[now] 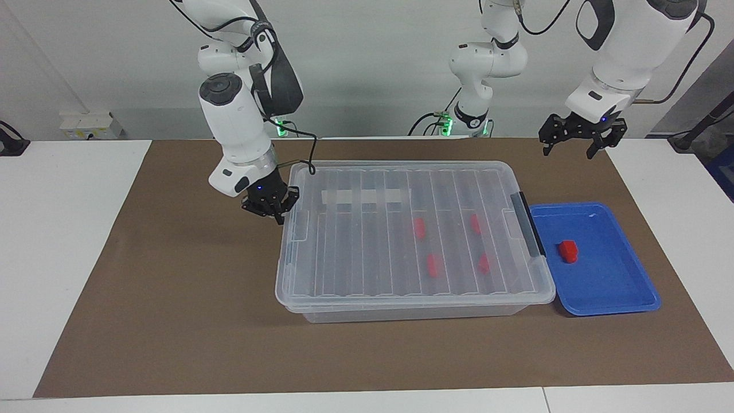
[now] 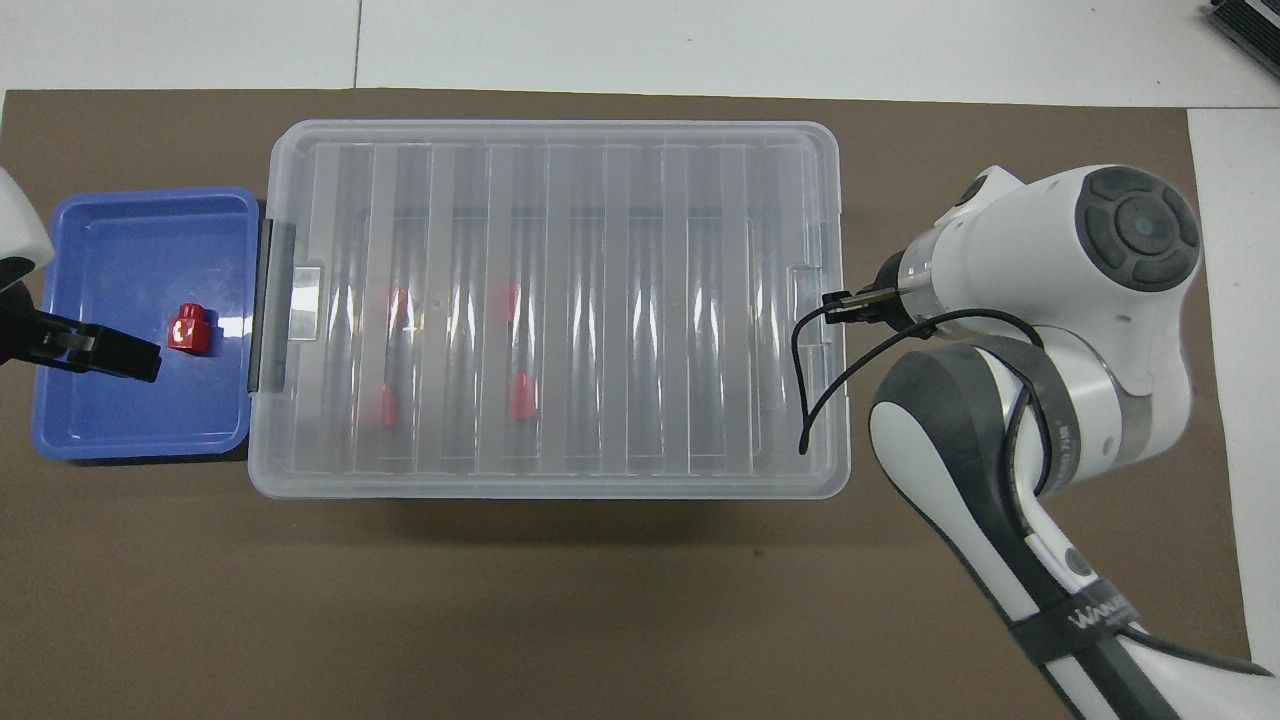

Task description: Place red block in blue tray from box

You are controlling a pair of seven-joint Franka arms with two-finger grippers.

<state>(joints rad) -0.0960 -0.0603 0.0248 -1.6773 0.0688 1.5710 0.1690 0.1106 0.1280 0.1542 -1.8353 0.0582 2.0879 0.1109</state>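
One red block [image 1: 569, 250] already down in the blue tray [image 1: 622, 298], resting toward the box end of it. Four more red blocks [image 1: 420, 228] showing faintly through the ribbed lid [image 1: 367, 229] of the box [image 1: 413, 312], lid seemingly still down, all four in the half toward the left arm's end of the bench.

Right end effector [image 1: 269, 207] low at the box's short edge toward the right arm's end, just beside the lid rim, touching or not impossible to say; fingers closed. Left end effector [image 1: 579, 143] raised, roughly over the blue tray in the overhead view, fingers spread apart and empty.

Key relation: box's long axis running from one arm's end of the bench to the other, blocks lying from the right end effector along that axis, well apart from it. Left arm nearer to the blocks and the tray.

Likely next: right end effector's fingers opening. Brown mat [image 1: 172, 321] flat, with plenty of open room nearer the robots and toward the right arm's end.
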